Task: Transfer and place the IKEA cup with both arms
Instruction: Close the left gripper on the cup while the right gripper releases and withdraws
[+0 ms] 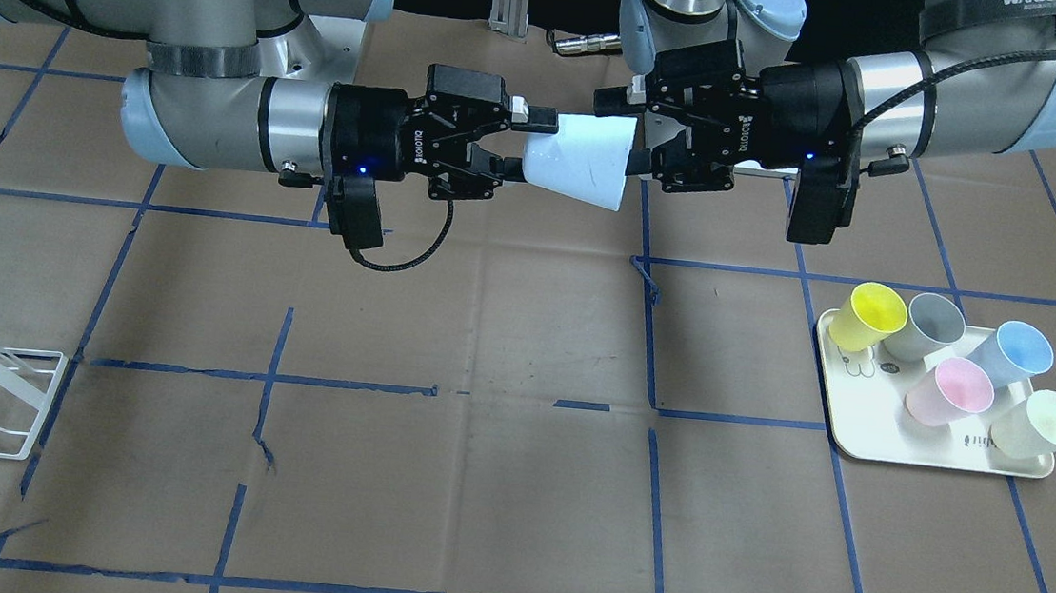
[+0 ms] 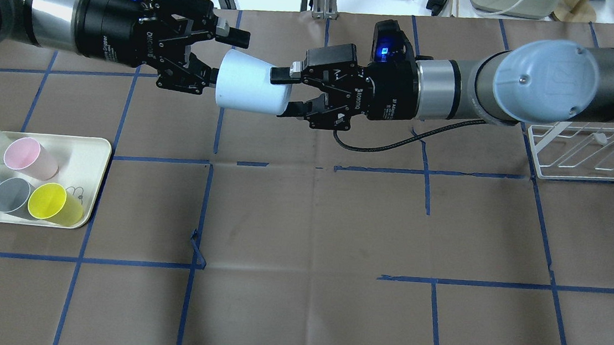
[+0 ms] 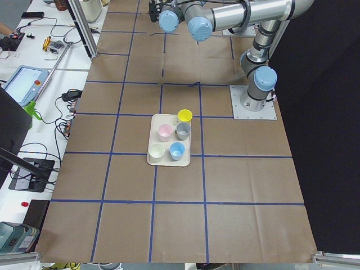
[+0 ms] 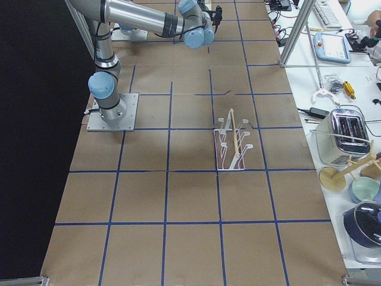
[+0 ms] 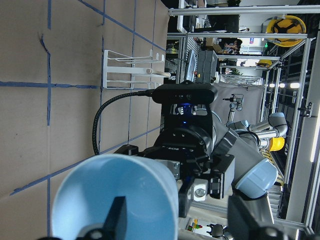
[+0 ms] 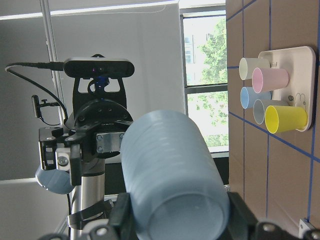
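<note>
Within right claw (image 2: 284, 91) (base-first) sits IKEA cup (image 2: 249, 81).

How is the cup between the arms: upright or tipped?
Tipped on its side in midair: the IKEA cup lies horizontal, rim toward the left pincer, base in the right pincer.

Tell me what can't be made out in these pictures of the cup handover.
- Both side views: the IKEA cup, left gripper and right gripper are tiny, masked by arm joints.
- Overhead view: whether the left gripper touches the rim; the cup wall hides its inner fingertip.
- Front-facing view: the print on the tray, too small to read.
</note>
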### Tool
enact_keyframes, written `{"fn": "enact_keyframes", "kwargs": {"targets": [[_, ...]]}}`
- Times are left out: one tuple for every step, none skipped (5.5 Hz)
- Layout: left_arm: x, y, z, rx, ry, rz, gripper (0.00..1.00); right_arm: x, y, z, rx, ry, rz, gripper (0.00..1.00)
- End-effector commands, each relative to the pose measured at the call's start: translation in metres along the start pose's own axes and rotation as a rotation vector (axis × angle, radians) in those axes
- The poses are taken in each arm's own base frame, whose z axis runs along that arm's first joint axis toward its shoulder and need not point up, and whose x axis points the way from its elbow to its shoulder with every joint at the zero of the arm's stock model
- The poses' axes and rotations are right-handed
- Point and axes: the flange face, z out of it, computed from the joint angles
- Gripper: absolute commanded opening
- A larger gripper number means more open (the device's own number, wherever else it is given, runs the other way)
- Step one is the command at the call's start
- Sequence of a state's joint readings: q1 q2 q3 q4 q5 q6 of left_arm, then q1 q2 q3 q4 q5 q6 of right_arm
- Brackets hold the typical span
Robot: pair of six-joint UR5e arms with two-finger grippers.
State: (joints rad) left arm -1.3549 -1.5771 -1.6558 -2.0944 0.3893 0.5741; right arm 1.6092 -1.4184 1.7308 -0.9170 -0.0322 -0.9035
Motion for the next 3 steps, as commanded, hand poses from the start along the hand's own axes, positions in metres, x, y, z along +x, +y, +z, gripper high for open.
{"fn": "enact_keyframes", "kwargs": {"targets": [[0.0081, 0.0019, -0.0029, 0.003, -0.011, 0.019, 0.2, 0.0009, -0.0001, 0.0, 0.0, 0.0, 0.002, 0.32], [0.0075, 0.0027, -0.0034, 0.002, -0.013, 0.017, 0.08, 0.0003, -0.0004, 0.0, 0.0, 0.0, 0.002, 0.33], [0.009, 0.0027, -0.0032, 0.001, -0.014, 0.007, 0.0, 0.0009, -0.0004, -0.0008, 0.002, 0.0, 0.003, 0.35]]}}
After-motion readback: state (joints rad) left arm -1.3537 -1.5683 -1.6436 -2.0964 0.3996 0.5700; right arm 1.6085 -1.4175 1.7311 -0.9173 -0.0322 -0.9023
